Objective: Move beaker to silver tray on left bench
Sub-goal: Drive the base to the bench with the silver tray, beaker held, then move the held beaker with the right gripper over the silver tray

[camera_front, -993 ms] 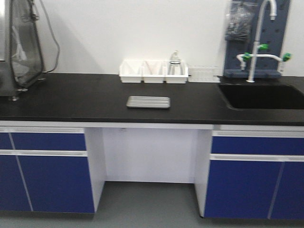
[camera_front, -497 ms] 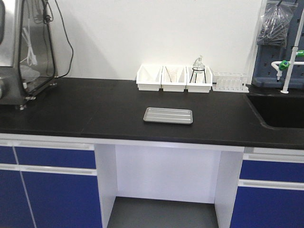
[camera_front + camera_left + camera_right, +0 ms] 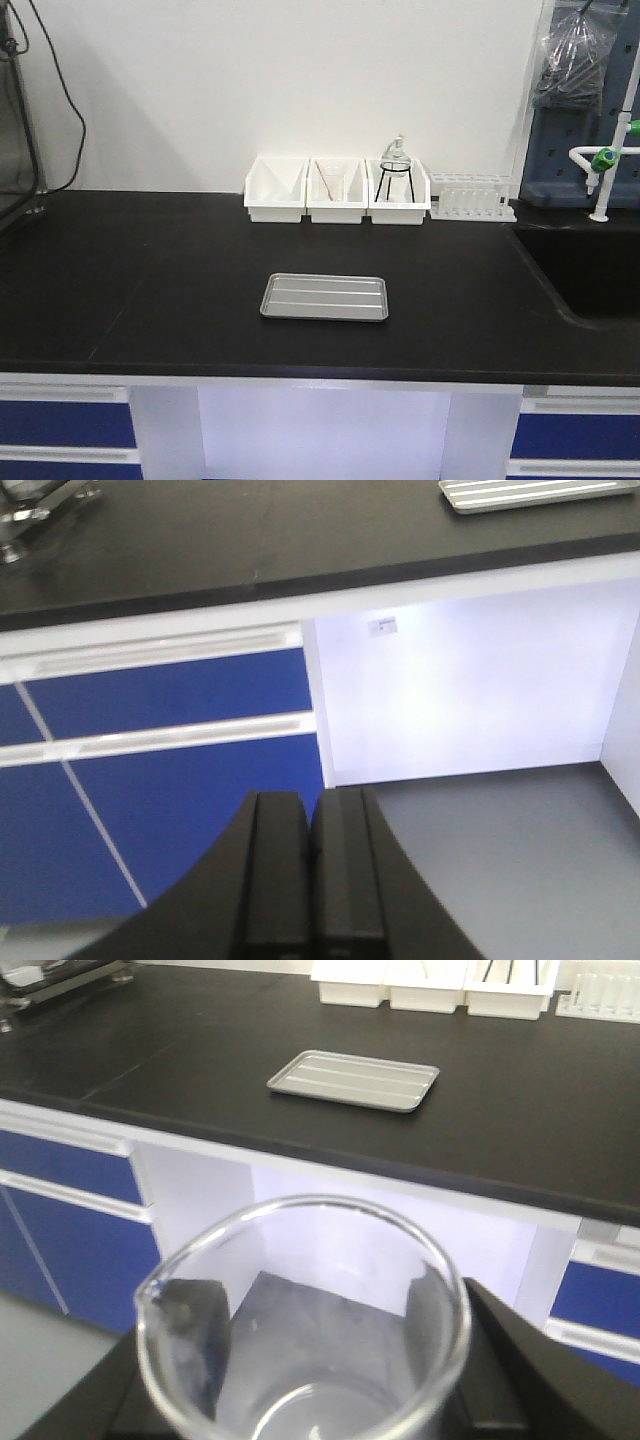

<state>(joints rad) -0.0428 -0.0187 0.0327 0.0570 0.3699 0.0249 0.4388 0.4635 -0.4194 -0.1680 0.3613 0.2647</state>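
Observation:
The clear glass beaker (image 3: 305, 1340) fills the bottom of the right wrist view, held upright between the black fingers of my right gripper (image 3: 310, 1360), which is shut on it in front of the bench, above its top. The silver tray (image 3: 325, 297) lies flat on the black bench top (image 3: 150, 280), near its front edge; it also shows in the right wrist view (image 3: 354, 1079) and at the top right of the left wrist view (image 3: 540, 492). My left gripper (image 3: 312, 820) is shut and empty, low in front of the blue cabinet. Neither gripper shows in the front view.
Three white bins (image 3: 337, 190) stand by the wall; the right one holds a round flask on a black wire stand (image 3: 395, 168). A test tube rack (image 3: 470, 197) stands beside them. A sink (image 3: 590, 270) and tap (image 3: 605, 160) are at the right, a machine with cables (image 3: 15, 120) at the left.
The front view has moved closer to the bench and shifted: the tray now sits lower and nearer the middle, the left machine has slid mostly out of view.

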